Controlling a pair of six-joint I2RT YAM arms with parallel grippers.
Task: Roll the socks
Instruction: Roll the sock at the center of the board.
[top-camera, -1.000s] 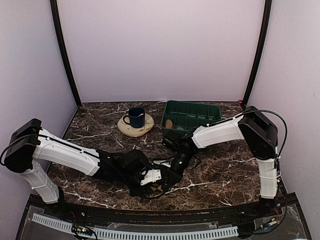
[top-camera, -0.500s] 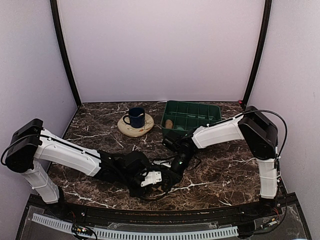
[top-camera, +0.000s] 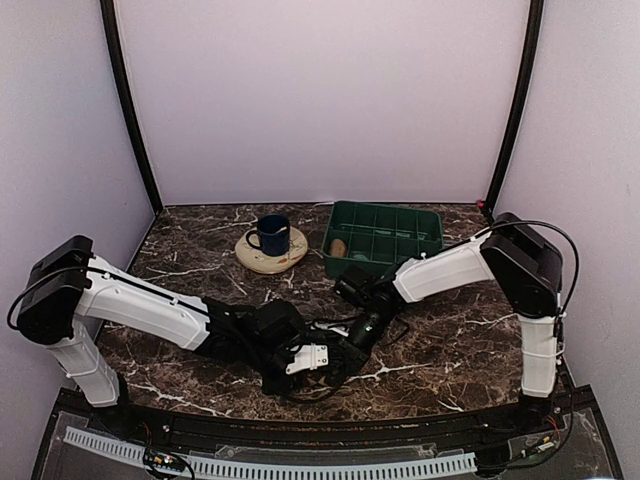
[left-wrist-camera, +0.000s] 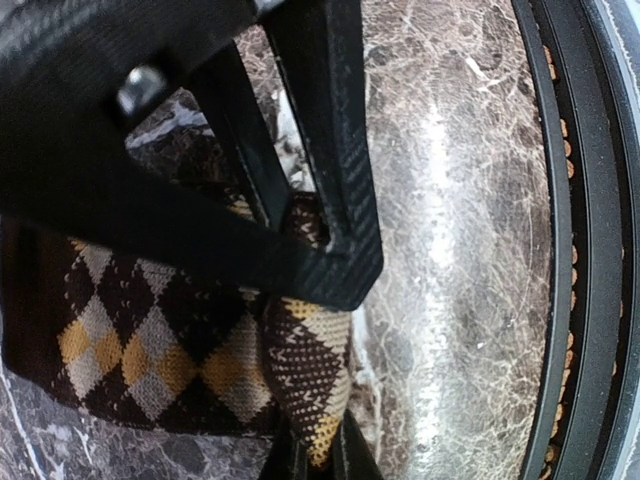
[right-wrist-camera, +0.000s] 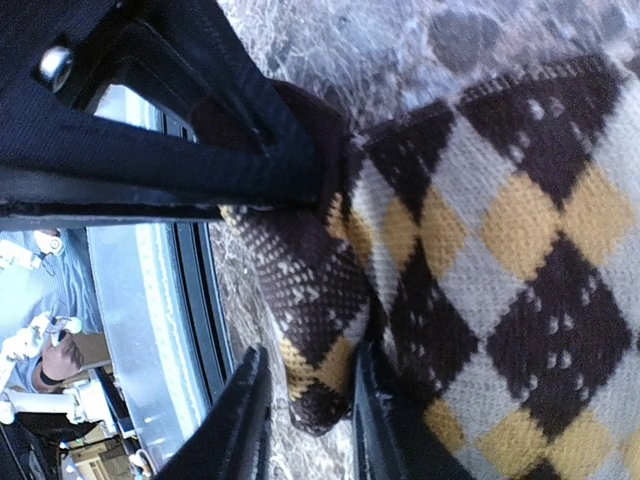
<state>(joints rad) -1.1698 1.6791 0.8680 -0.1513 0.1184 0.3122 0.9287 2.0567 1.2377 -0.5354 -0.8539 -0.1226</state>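
1. Dark brown marble table (top-camera: 450, 340) with white veins; fills the lower half of the top view.
2. Two white-and-black arms: left arm (top-camera: 140, 305) and right arm (top-camera: 450, 265), reaching inward to meet at lower centre.
3. Green plastic gridded tray (top-camera: 400, 232), upper centre-right.
4. Dark brown knitted sock with tan-and-black argyle diamonds (right-wrist-camera: 520, 250), flat on the table at lower centre under both wrists, one end folded up into a ridge.
5. Round pale wooden coaster (top-camera: 270, 260), just left of the tray.
6. Left gripper (left-wrist-camera: 318, 462): jaws narrow, pinching the sock's folded ridge.
7. Right gripper (right-wrist-camera: 308, 420): jaws partly apart around the same ridge, with a sliver of table showing beside one finger.
8. Dark blue mug (top-camera: 272, 234), upright on the coaster.
9. Small tan bundle (top-camera: 338, 247), in the tray's near left corner.
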